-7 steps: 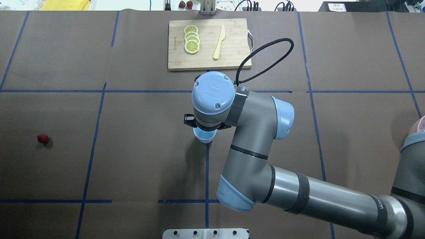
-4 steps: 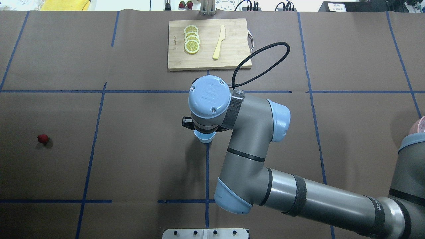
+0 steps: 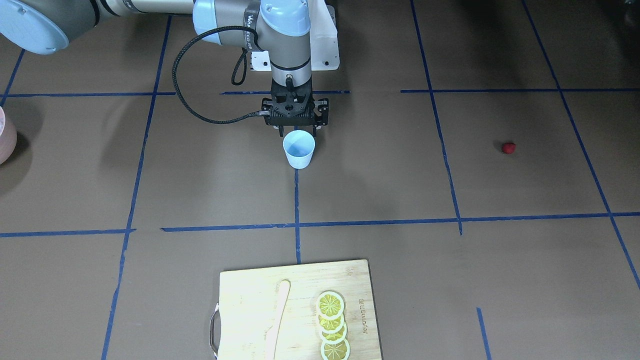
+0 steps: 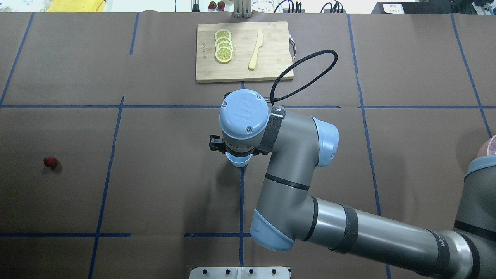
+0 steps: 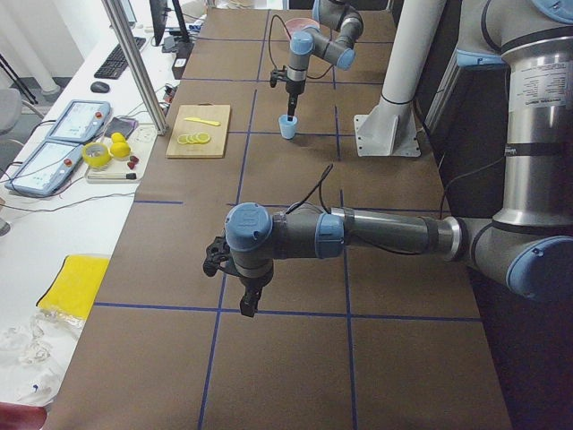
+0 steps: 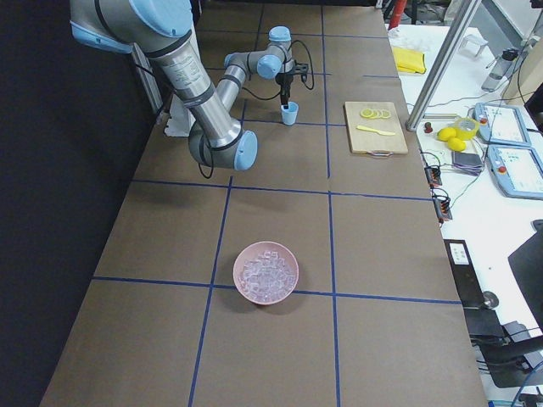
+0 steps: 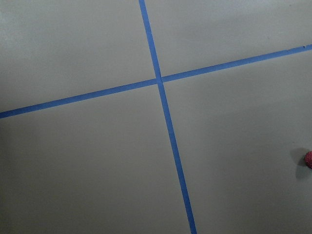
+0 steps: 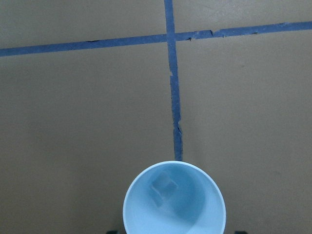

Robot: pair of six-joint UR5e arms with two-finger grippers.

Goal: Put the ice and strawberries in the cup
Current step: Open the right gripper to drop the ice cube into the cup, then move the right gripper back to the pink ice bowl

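Note:
The light blue cup (image 3: 299, 149) stands at the table's middle on a tape line. In the right wrist view the cup (image 8: 174, 202) holds one pale ice cube (image 8: 163, 187). My right gripper (image 3: 298, 132) hangs straight above the cup's rim, open and empty. In the overhead view my wrist covers most of the cup (image 4: 238, 162). The tiny red strawberry (image 4: 49, 162) lies alone far on my left side and shows at the right edge of the left wrist view (image 7: 308, 159). My left gripper (image 5: 246, 300) shows only in the exterior left view; I cannot tell if it is open.
A pink bowl (image 6: 265, 273) of ice cubes stands far on my right. A wooden cutting board (image 4: 244, 51) with lemon slices (image 4: 224, 45) and a pale knife (image 4: 255, 49) lies beyond the cup. Blue tape lines cross the brown table.
My right wrist has shifted slightly left and toward the robot over the cup, covering more of it. The cup and strawberry have not moved.

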